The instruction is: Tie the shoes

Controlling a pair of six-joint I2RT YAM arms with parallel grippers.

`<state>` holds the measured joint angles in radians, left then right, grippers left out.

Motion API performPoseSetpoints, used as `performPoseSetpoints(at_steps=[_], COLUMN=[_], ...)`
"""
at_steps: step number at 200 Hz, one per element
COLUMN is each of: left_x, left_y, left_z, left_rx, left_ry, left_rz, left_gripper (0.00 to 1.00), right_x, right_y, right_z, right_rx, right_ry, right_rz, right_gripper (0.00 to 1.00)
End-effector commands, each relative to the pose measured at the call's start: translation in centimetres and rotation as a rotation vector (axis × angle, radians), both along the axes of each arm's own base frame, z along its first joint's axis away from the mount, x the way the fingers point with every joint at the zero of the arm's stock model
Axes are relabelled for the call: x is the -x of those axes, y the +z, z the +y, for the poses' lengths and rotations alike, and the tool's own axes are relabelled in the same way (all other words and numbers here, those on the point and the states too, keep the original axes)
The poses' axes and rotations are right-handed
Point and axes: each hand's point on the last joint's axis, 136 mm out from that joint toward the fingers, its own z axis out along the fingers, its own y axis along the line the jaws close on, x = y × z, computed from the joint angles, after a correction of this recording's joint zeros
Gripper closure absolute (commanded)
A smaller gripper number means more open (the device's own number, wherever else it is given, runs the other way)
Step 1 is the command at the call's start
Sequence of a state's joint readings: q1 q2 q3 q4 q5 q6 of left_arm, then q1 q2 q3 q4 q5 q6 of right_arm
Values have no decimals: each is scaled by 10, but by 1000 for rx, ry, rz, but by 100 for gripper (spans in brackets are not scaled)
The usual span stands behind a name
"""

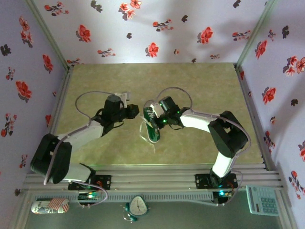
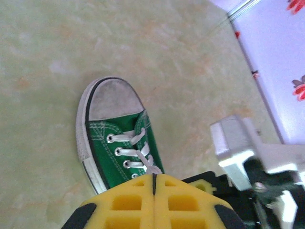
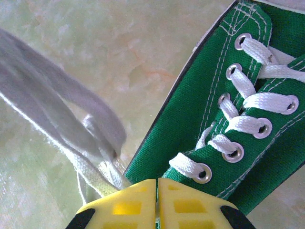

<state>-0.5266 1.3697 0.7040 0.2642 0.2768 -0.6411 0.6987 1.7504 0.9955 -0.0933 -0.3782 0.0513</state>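
A small dark green sneaker (image 1: 151, 126) with a white toe cap lies mid-table between both grippers. In the left wrist view its toe (image 2: 112, 100) points away from me. My left gripper (image 2: 153, 173) is shut, pinching a white lace end (image 2: 148, 164) that rises from the eyelets. It sits just left of the shoe (image 1: 135, 112). My right gripper (image 3: 157, 183) is slightly open over the shoe's collar (image 3: 190, 114). Slack lace loops (image 3: 90, 143) run in under its left finger. From above it sits at the shoe's right side (image 1: 158, 119).
The beige marbled table (image 1: 190, 86) is walled by floral panels (image 1: 152, 28) at back and sides. My right gripper stands close to the right of the left gripper. A clock (image 1: 138, 206), a calculator (image 1: 263, 200) and a can (image 1: 50, 206) lie beyond the front rail.
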Motion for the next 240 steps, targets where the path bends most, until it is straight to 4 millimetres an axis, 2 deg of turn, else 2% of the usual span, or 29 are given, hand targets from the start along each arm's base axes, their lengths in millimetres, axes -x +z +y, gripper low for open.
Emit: performPoseSetpoints(at_steps=[1, 33, 72, 82, 98, 106, 131, 148, 166, 177, 187, 211, 240], left_x=[1, 14, 24, 25, 30, 31, 39, 46, 50, 52, 54, 59, 60], left_y=[26, 39, 35, 32, 29, 27, 26, 28, 30, 30, 28, 26, 24], left_z=[-3, -13, -15, -16, -18, -19, -26, -31, -35, -37, -40, -47, -52], left_rx=[52, 138, 125, 110, 88, 78, 52, 33, 10, -12, -35, -57, -71], left_ry=[-50, -135, -195, -206, -237, -248, -314, -355, -371, -386, -406, -440, -455], left_rz=[-138, -247, -321, -325, -346, -353, -406, -466, -551, -592, -615, -656, -672], left_gripper=[98, 97, 98, 99, 100, 100, 100, 100, 100, 100, 100, 100, 100], right_x=[6, 3, -1, -2, -6, -9, -26, -32, -36, -42, -42, -46, -47], right_y=[-4, 16, 48, 56, 68, 74, 97, 122, 137, 137, 138, 133, 126], right_z=[1, 6, 6, 2, -4, -7, -27, -35, -38, -43, -39, -37, -33], right_rx=[5, -43, -126, -140, -162, -178, -269, -420, -565, -618, -685, -835, -942], right_ry=[29, 30, -12, -35, -83, -124, -348, -487, -613, -717, -754, -856, -902], right_rz=[10, -23, -100, -124, -153, -164, -199, -187, -107, -33, 44, 188, 306], right_gripper=[88, 87, 82, 69, 57, 54, 55, 55, 53, 54, 54, 49, 47])
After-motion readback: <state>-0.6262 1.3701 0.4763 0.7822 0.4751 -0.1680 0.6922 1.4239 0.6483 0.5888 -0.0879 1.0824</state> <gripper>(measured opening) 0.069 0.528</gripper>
